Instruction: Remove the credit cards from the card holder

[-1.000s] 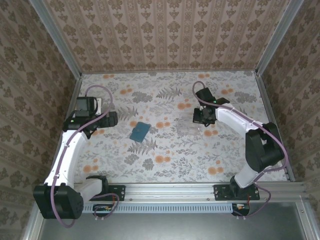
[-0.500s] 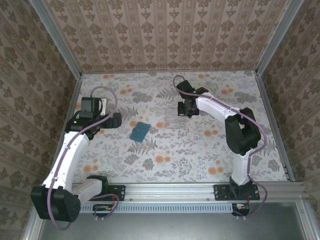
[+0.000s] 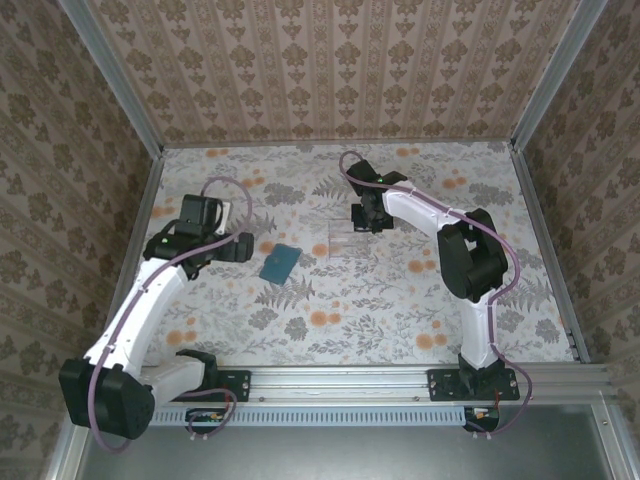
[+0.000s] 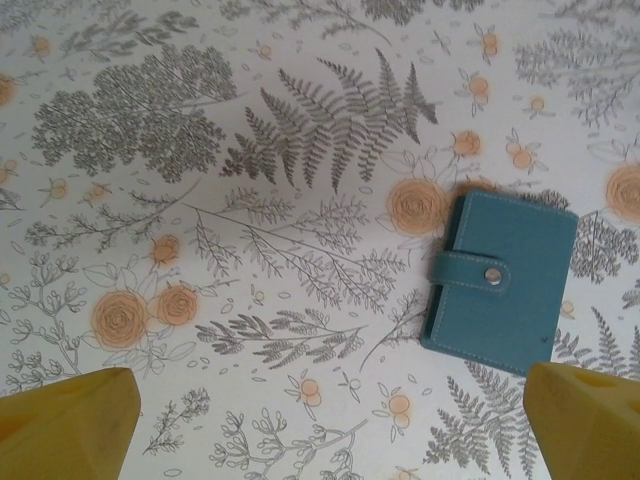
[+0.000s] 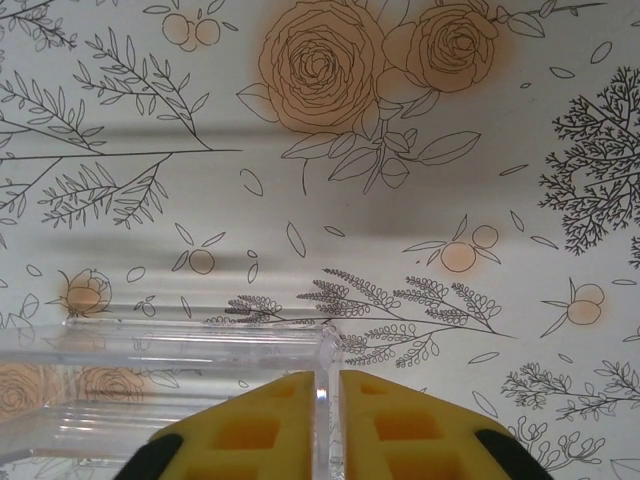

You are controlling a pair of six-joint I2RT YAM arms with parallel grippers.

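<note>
I'm looking into a lab test cell, not a home: wallpaper panels [image 3: 330, 70] box in a floral-covered counter [image 3: 350, 300]. Bare aluminium posts [image 3: 110, 75] frame the upper corners, and a metal rail [image 3: 340, 385] along the bottom carries a robot arm [image 3: 128, 315] towards each end.

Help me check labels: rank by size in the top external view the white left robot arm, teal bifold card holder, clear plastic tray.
1. White left robot arm.
2. Teal bifold card holder and clear plastic tray: about alike; the tray's faint edges prevent ranking.

One card holder [image 4: 515, 300] (closed), one clear tray [image 5: 150, 395]
</note>
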